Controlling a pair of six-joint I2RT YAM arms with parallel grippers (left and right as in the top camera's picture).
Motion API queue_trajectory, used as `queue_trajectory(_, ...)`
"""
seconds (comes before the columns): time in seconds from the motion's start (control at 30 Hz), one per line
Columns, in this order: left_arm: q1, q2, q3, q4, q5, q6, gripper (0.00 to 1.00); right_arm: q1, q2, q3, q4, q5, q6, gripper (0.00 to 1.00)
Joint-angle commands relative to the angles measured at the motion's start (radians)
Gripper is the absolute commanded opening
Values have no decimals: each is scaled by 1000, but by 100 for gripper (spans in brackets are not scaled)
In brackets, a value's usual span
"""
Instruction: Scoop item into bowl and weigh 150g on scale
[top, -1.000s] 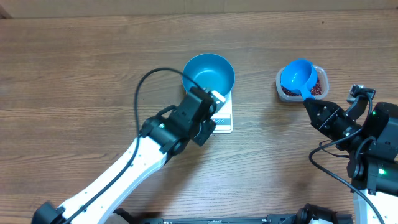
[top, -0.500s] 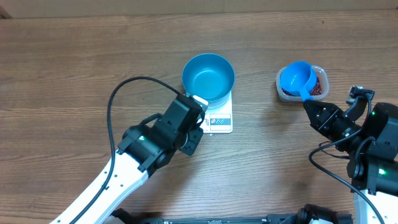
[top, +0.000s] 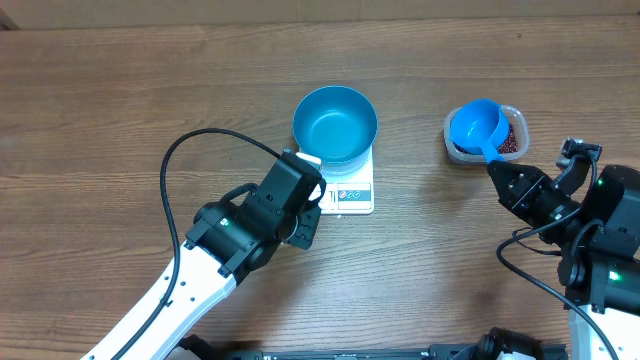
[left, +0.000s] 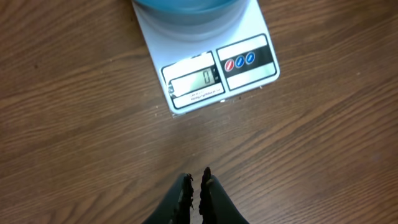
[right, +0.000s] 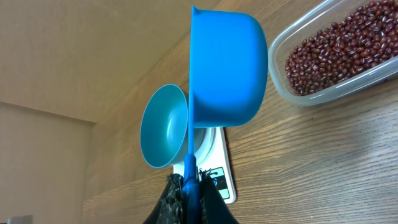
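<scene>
My right end effector (right: 189, 180) is closed on the handle of the blue scoop (top: 476, 125), which hangs over the tub (top: 521, 128) of beans (right: 336, 56). My left end effector (left: 196, 180) is nearly closed and empty, above the worktop (left: 74, 124) near the scale (left: 249, 78). The bowl (top: 335, 122) sits on the scale.

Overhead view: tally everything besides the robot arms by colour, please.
Blue: 2, bowl and scoop
White: 1, scale
Clear: 1, tub
Red-brown: 1, batch of beans
Total: 5
</scene>
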Motion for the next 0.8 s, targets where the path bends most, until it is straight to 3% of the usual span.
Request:
queue_trajectory(0.0, 5, -14, 65, 8, -49, -15, 11, -4, -12, 37, 1, -7, -8, 4)
queue_trajectory(0.13, 5, -14, 77, 1, -119, -7, 17, -4, -12, 37, 1, -7, -8, 4)
queue_trajectory(0.23, 5, -14, 77, 2, -119, -4, 32, -4, -12, 37, 2, -6, -8, 4)
queue_trajectory(0.27, 5, -14, 77, 4, -119, -4, 44, -4, -12, 37, 2, -7, -8, 4)
queue_trajectory(0.3, 5, -14, 77, 7, -119, -4, 83, -4, -12, 37, 2, -7, -8, 4)
queue_trajectory(0.33, 5, -14, 77, 10, -119, -4, 100, -4, -12, 37, 1, -7, -8, 4)
queue_trajectory(0.77, 5, -13, 76, 11, -117, -4, 100, -4, -12, 37, -5, -7, -8, 4)
